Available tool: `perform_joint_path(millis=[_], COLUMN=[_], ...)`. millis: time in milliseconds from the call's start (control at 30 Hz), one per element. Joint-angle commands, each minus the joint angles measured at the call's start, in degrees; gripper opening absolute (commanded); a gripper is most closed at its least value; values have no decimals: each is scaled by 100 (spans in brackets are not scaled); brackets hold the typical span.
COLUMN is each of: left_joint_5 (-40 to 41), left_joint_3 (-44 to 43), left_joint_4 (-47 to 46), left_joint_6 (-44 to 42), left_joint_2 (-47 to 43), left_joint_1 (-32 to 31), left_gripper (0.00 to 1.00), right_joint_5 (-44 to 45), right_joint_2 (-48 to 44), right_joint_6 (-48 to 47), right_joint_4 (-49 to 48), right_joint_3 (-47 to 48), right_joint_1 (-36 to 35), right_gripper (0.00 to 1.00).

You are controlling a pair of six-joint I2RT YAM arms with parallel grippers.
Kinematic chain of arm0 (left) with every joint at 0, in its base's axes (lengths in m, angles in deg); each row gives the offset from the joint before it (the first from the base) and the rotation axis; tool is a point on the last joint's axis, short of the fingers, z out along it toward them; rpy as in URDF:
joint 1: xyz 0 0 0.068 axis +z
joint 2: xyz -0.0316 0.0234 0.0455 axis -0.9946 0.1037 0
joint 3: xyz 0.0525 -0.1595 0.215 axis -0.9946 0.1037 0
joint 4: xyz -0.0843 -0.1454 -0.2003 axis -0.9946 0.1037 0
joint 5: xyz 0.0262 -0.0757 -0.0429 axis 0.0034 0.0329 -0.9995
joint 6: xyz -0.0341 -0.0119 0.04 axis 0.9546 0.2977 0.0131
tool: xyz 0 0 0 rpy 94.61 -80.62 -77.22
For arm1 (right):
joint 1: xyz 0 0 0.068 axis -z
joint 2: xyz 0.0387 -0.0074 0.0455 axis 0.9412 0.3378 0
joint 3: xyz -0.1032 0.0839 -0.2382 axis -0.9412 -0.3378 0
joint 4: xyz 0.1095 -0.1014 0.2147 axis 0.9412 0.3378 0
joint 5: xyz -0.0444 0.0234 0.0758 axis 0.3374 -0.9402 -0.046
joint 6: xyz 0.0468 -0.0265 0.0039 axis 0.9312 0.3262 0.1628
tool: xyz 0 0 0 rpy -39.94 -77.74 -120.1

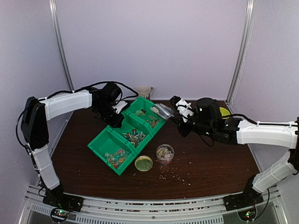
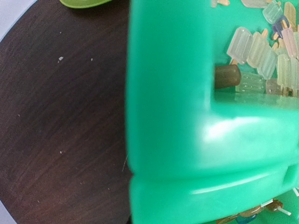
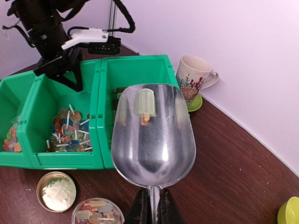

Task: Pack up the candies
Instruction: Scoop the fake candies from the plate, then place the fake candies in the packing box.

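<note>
A green three-compartment bin (image 1: 103, 140) holds the candies: mixed colours (image 1: 117, 157) in the near compartment, lollipops (image 3: 67, 128) in the middle one, pale popsicle shapes (image 2: 261, 51) in the far one. My right gripper (image 3: 153, 205) is shut on the handle of a metal scoop (image 3: 154, 135), held over the far compartment's right-hand edge with one pale popsicle candy (image 3: 145, 103) in it. My left gripper (image 1: 114, 119) is at the bin's back rim and looks closed on it; the bin wall (image 2: 168, 116) fills its own view and hides its fingers. An open clear jar (image 1: 165, 153) holds candies.
A round tan jar lid (image 1: 144, 163) lies left of the jar. A mug (image 1: 144, 90) on a green saucer (image 3: 196, 103) stands behind the bin. A yellow-green dish (image 1: 224, 112) sits far right. Crumbs (image 1: 177, 175) are scattered on the dark table.
</note>
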Motion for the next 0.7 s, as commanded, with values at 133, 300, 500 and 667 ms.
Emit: perform_joint_path(millis=[133,300,500,667], left_joint_5=[-271,-432,-503,-399], left_joint_3=[-1352,-1981,-2783,-3094], left_joint_4=[99,349,788,925], left_joint_6=[-586,-894,-1222,-1325], left_joint_2=[788,1265,1997,2386], left_joint_1=[58,67,83,104], left_gripper=[0,0,0,0], right_joint_5=[289,386,493,662], right_joint_2=[-1180,-1641,-1683,-1562], right_joint_6=[381,544,654,632], right_joint_4=[1258,1848,2232,2565], right_joint_3=[-504,-709,-833,-586], right_joint_1=[-41,-177,-537,-827], right_gripper=[0,0,0,0])
